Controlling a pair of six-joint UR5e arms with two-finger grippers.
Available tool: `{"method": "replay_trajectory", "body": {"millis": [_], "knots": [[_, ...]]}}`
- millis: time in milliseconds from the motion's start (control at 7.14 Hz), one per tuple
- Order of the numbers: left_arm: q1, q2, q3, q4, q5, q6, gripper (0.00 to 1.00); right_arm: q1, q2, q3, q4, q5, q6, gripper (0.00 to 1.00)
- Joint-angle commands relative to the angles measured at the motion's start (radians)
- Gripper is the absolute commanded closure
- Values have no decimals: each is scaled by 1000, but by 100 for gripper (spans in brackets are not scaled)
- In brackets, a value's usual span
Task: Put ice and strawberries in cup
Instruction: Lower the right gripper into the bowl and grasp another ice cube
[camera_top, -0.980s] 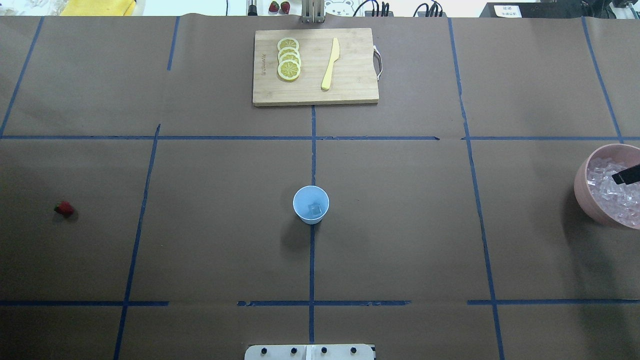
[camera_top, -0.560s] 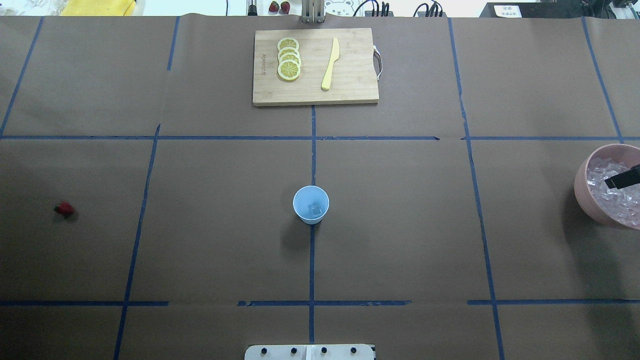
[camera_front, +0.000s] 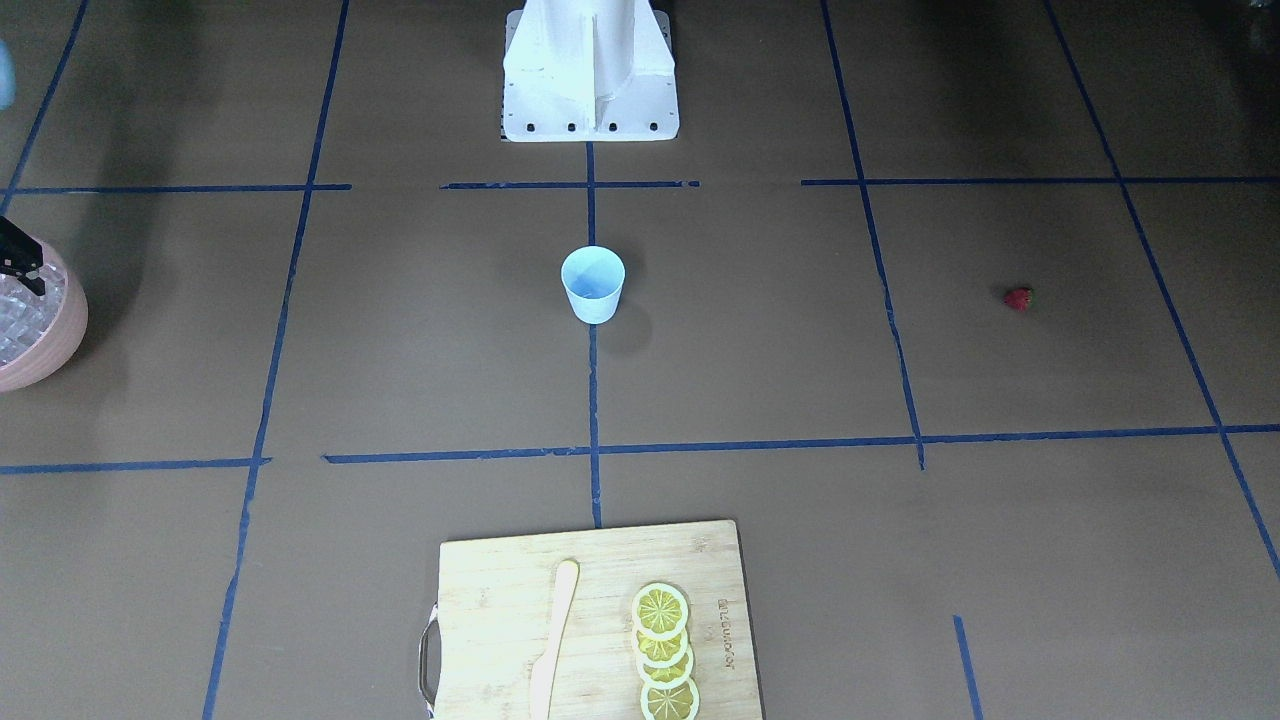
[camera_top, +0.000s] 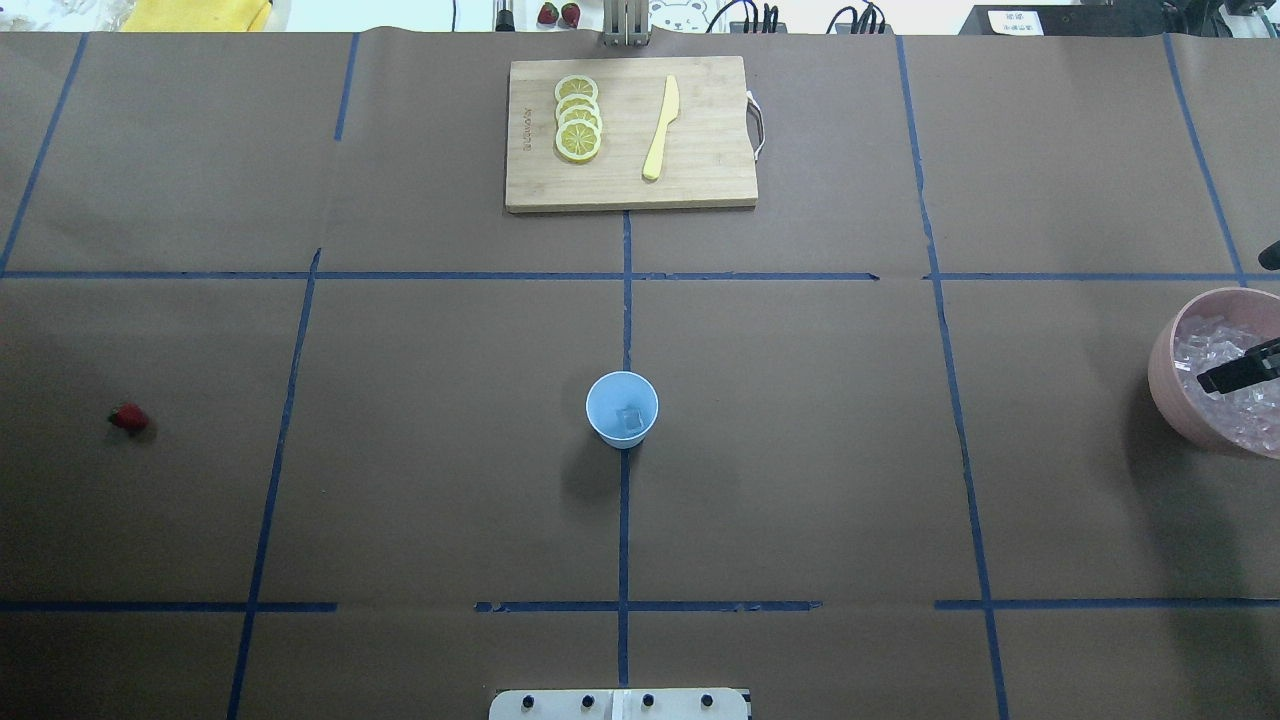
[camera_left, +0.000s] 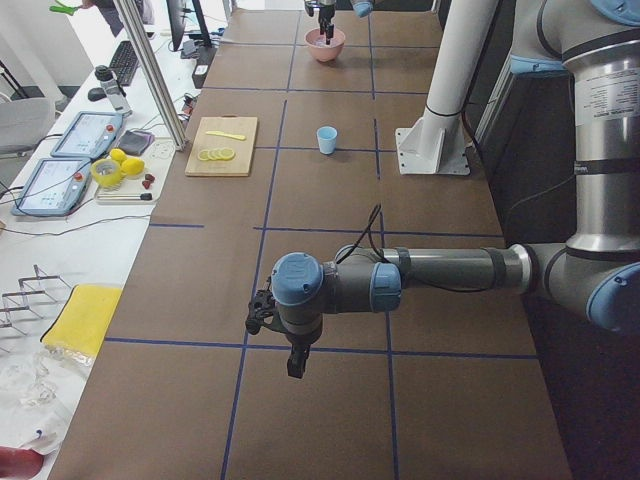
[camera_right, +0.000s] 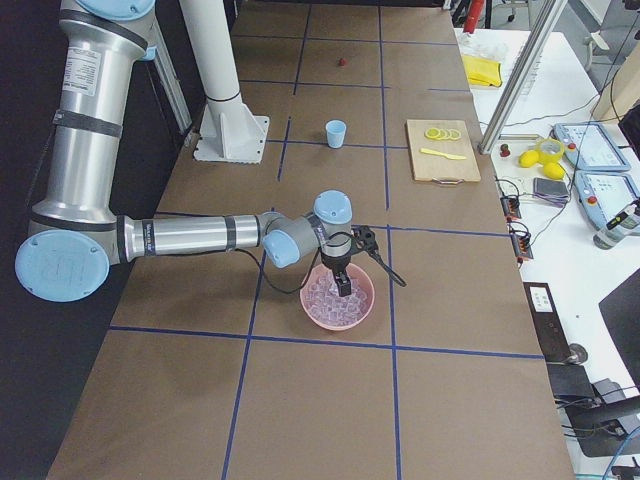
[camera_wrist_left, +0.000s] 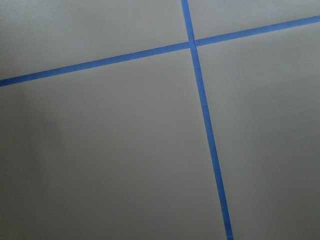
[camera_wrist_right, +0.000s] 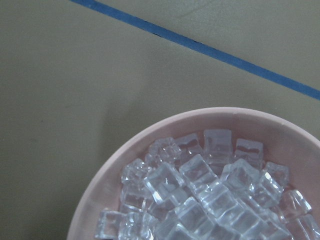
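In the front-facing view the light blue cup stands upright on the brown tabletop, on a blue tape line and near the white robot base. The strawberry lies alone, well apart from the cup on the robot's left. Equally far from the cup on the robot's right sits the pink bowl, which holds the heap of ice. The right gripper hangs over the bowl at the picture's edge. Across from the cup, away from the robot, a wooden cutting board carries a row of lemon slices and a pale knife. From overhead, one clear cube lies on the cup's bottom. A dark finger of the right gripper reaches over the ice, but I cannot tell whether its fingers are apart or together. The left-side view shows the left gripper pointing down above bare tabletop, far from the cup, and I cannot tell its state. The right-side view shows the right gripper low over the ice. The left wrist view shows only tabletop and crossing tape. The right wrist view looks down on the cubes in the bowl.
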Motion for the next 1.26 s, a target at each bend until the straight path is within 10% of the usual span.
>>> {"method": "replay_trajectory", "body": {"millis": [0,280,560,1121], "knots": [[0,0,0,0,0,0,0,-5,4,-14,0,-1,-3,14],[0,0,0,0,0,0,0,-5,6,-14,-2,-1,-12,33],[0,0,0,0,0,0,0,-5,6,-14,-2,1,-23,83],[0,0,0,0,0,0,0,40,-4,24,-12,25,-46,96]]}}
